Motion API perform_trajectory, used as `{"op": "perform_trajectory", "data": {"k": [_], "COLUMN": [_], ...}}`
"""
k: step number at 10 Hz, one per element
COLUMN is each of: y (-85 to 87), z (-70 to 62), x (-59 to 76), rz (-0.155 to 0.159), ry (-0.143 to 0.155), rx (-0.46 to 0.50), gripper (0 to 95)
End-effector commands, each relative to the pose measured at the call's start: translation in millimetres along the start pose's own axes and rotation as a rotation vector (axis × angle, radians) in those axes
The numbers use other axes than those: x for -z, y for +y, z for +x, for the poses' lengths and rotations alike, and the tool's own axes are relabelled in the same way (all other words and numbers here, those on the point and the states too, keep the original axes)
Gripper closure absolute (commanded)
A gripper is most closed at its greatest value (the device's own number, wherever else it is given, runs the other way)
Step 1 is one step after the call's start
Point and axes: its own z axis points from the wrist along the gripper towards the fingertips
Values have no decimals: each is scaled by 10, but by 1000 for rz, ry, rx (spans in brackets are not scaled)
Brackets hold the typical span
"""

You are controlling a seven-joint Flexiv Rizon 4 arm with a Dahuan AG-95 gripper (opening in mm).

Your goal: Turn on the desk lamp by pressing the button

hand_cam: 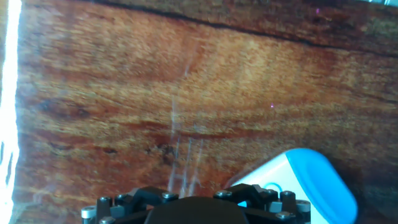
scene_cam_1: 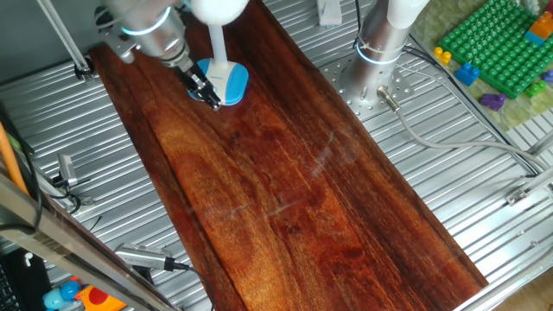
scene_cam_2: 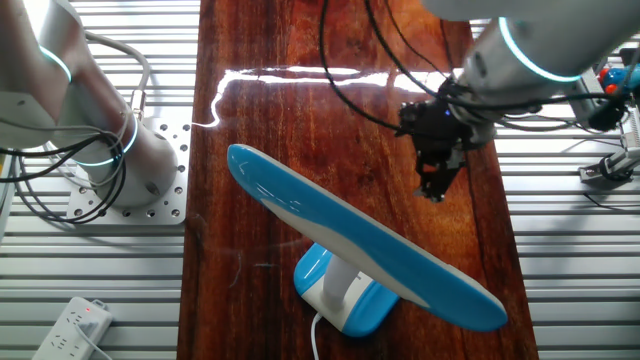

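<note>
Your lamp [scene_cam_1: 226, 79] stands at the worktop's [scene_cam_1: 294, 190] far end, about midway between the long edges. Your tool [scene_cam_1: 210, 98] hangs just beside its base, close by the button [hand_cam: 272, 188]. Its fingers are apart.

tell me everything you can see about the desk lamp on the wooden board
The desk lamp has a light-blue, rounded-square base with a white top face, a slim white neck and a long rounded head, blue on top in the other fixed view. It looks like glossy plastic. It stands upright on the dark wooden board near one end. A small ring-shaped button sits on the base. The gripper hangs by the base; contact is unclear.
</note>
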Motion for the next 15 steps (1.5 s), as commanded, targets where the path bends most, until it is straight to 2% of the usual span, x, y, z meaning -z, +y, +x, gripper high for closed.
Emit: {"op": "perform_trajectory", "data": {"k": [1,9,13,15], "y": [-76,-179,-274,-332], "z": [54,288,348,326], "x": [-75,-440,-608,-692], "rz": [16,3,7,26], "ry": [22,16,34,54], "rx": [3,-9,-1,-10], "gripper": [0,0,0,0]}}
